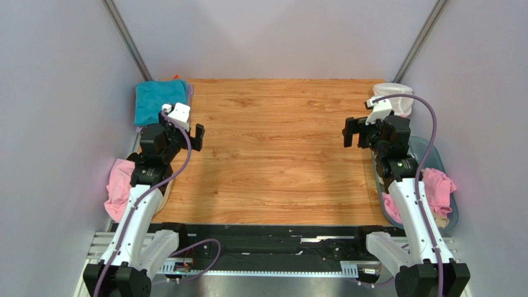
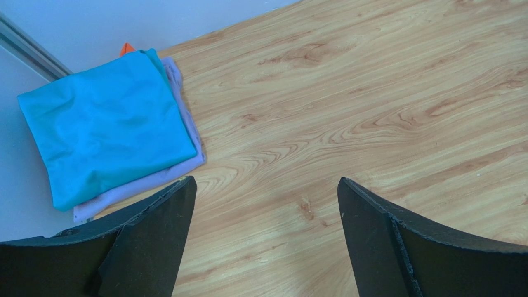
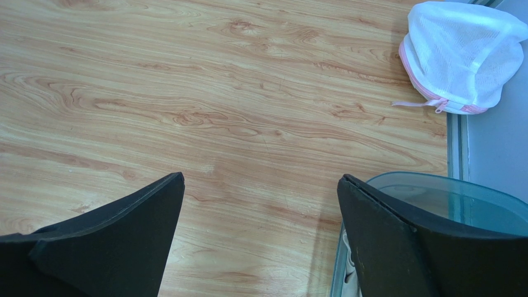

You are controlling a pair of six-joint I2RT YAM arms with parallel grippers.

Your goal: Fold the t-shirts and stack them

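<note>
Top external view: job partly done, by the look of it. Folded and stacked at the far left corner of the bench (image 1: 272,154), a teal t-shirt (image 1: 158,99) on top of a lilac t-shirt (image 2: 145,184), edges roughly squared, with an orange corner (image 2: 126,48) poking out at the back, too small to name. Left to do, judging by the crumpling: a pink t-shirt (image 1: 119,185) bunched at the left edge beside the left arm, and a second pink t-shirt (image 1: 437,185) heaped in the clear bluish tub (image 3: 434,185) at the right edge, over a scrap of tan cloth (image 1: 441,221), possibly another shirt. Nothing spread out for folding in the middle. Left tool (image 2: 265,185) hovering above bare wood near the stack, jaws wide apart and holding nothing. Right tool (image 3: 261,179) likewise wide apart and empty, over bare wood just beside the tub's rim. White net pouch (image 3: 462,55) at the far right corner, a little apart from the tub and no part of the job. Surface: pale wood-grain laminate, flat and smooth, with a soft sheen and no visible marks or clutter in the working area. Room: plain grey-lilac panels closing in three sides, slanting metal posts (image 1: 127,40) in the two far corners, and a black rail (image 1: 272,247) along the near edge carrying both arm bases and their cables.
</note>
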